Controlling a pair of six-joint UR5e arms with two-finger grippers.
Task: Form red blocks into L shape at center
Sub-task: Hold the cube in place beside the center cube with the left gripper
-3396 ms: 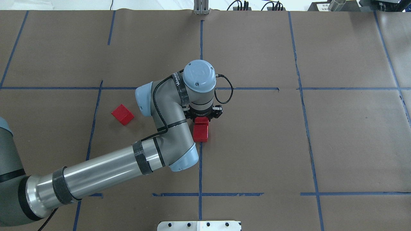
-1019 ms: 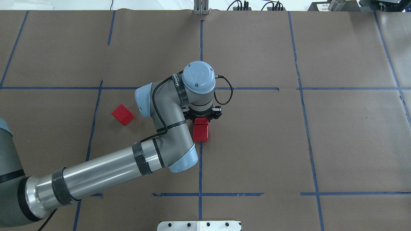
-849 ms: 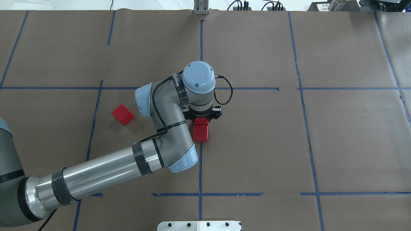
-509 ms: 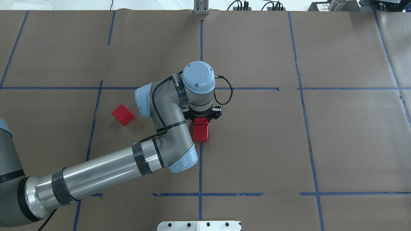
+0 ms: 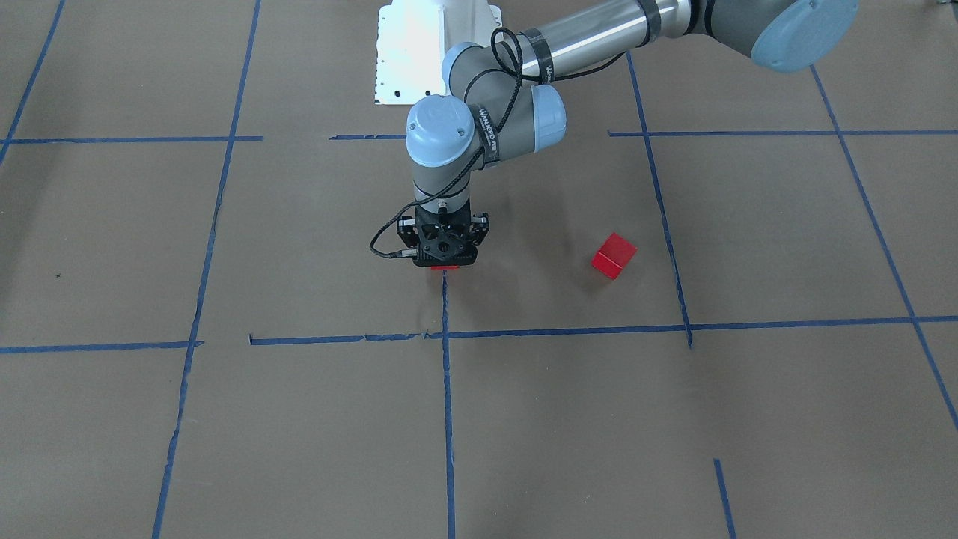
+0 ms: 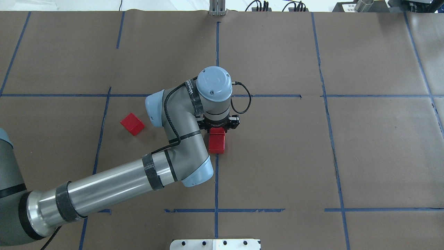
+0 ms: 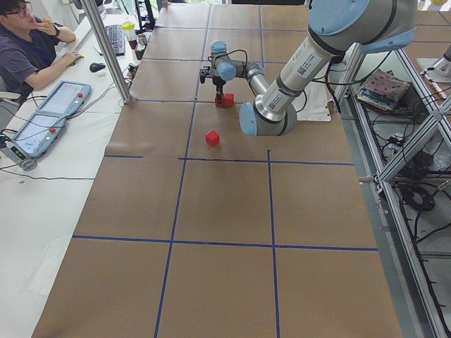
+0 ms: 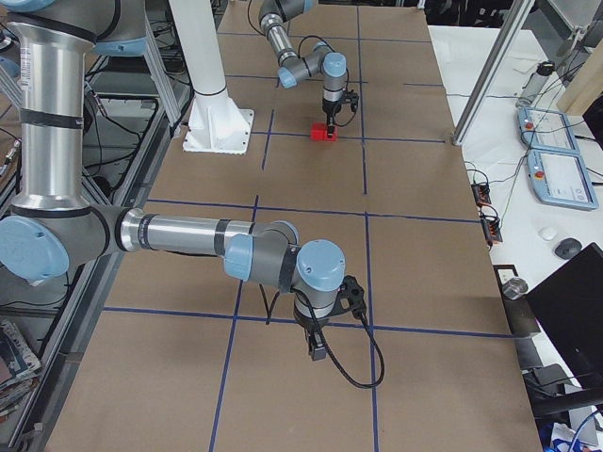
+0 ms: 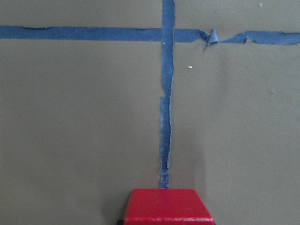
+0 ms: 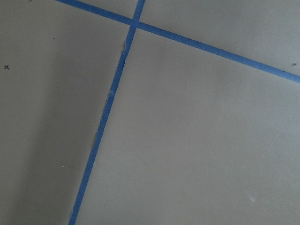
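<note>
You're looking at the center (image 6: 277, 152), the middle taped rectangle, and everything is happening along its dividing tape line (image 6: 216, 180). The left arm (image 6: 114, 187) is reaching in across the left half and hanging its wrist straight down over that line. The right arm (image 8: 188, 234) is sitting well off toward the robot's right end of the table. Its right gripper (image 8: 318, 350) is showing only from the side, so I cannot tell you whether it's spread or closed.

The left gripper (image 6: 219, 127) is pointing down with the gripped block (image 6: 218, 131) between its jaws. They're looking narrow, pinching it, low over the paper, though I can't say if it's touching down. The second block (image 6: 216, 145) is lying just on the robot's side of it, right against it as far as I can make out. Both are sitting on the line, so the pair's long axis is running along the tape, toward and away from the robot.

Here's what the next move is turning on. The loose block (image 6: 132, 124) is lying to the robot's left of the gripper, well apart, in the left half of the center. It's about level with the gripped block and turned diagonal to the tape. The left arm is by far the nearer one.

I'm judging two of three as placed. The loose one is needing squaring up and setting beside one end of the pair, across its axis.
</note>
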